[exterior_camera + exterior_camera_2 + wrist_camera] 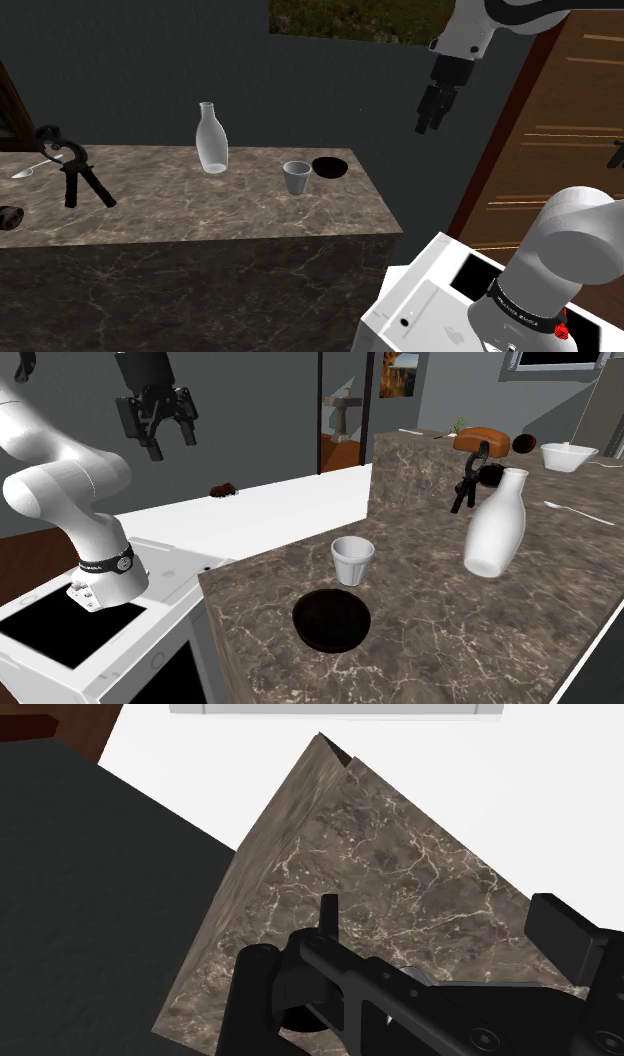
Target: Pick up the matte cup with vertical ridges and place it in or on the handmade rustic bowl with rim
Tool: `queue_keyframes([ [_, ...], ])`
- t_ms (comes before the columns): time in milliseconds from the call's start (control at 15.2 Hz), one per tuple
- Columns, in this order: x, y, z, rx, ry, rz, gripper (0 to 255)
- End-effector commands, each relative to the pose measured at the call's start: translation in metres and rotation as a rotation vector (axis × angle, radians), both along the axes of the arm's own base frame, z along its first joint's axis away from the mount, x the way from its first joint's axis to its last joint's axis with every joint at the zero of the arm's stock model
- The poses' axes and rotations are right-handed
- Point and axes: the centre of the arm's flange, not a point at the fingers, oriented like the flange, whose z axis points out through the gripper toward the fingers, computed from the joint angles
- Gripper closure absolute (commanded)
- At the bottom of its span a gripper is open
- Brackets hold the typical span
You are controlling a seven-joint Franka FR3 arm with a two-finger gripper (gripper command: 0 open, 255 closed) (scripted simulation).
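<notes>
A small pale ridged cup (296,177) stands upright near the marble counter's right end in the shoulder view. Close beside it sits a dark round bowl (329,167), empty. In the second exterior view the cup (352,560) is just behind the bowl (332,620), with a small gap between them. My black gripper (436,108) hangs high in the air past the counter's end, well away from both. The gripper (158,427) is open and holds nothing. In the wrist view a black finger (565,936) shows over the counter's corner (330,764).
A tall white bottle (211,140) stands on the counter (200,215) left of the cup. Farther along lie a black hinged tool (75,172), a spoon (30,168) and a dark object (10,217). A white bowl (568,455) sits at the far end. The stand (430,300) is below the arm.
</notes>
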Motion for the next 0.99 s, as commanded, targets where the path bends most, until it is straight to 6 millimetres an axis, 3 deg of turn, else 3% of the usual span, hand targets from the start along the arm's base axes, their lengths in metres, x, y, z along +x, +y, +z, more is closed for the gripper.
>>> queue_keyframes([
  [0,0.0,0.0,0.0,0.0,0.0,0.0,0],
  [924,0.152,0.026,-0.098,0.048,-0.014,-0.027,0],
])
